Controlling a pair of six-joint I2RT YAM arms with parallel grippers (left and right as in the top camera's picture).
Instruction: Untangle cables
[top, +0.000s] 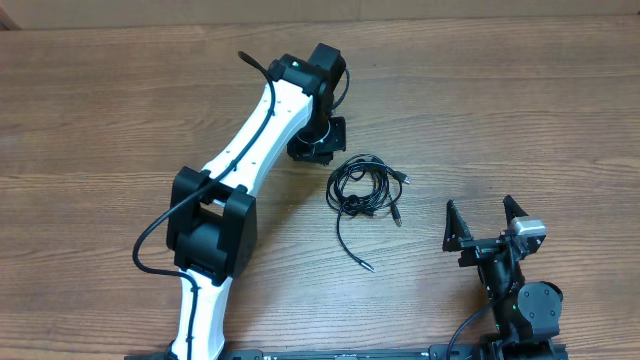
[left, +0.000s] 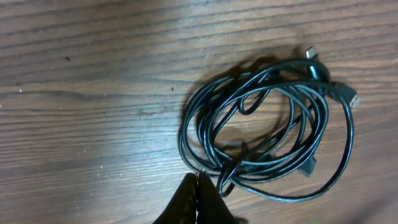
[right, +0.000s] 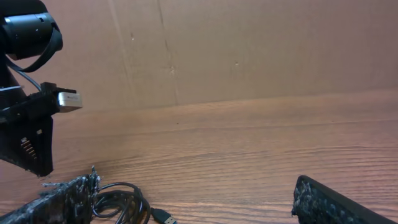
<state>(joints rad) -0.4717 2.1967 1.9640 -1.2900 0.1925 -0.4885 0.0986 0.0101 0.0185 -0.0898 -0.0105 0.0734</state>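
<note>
Cables are seen as one tangled bundle of thin black cord, lying flat on the wooden table. The bundle is placed between the two pincers, much nearer the left pincer than the right pincer.

Left pincer: jaws are pressed together, with no gap seen between the tips in the left wrist view. The bundle is found just ahead of these tips and off to one side. The nearest loop lies well below the tips. It is not touched, and no strand is seen pinched between the fingers. From overhead, this pincer is pointed down at the table just beside the bundle's edge.

Right pincer: jaws are spread wide apart and nothing is held between them. The bundle is kept well apart from it. In the right wrist view, part of the bundle is glimpsed low down, just past one finger, and bare table is seen beyond it between the fingers.

Bundle details: several overlapping loops are counted, roughly oval. A silver-tipped plug is poked out on the bundle's side away from the left pincer's tips. A single loose strand is trailed out of the bundle, bent toward the right pincer's side of the table, and ended in a small plug that is left clear of both pincers.
</note>
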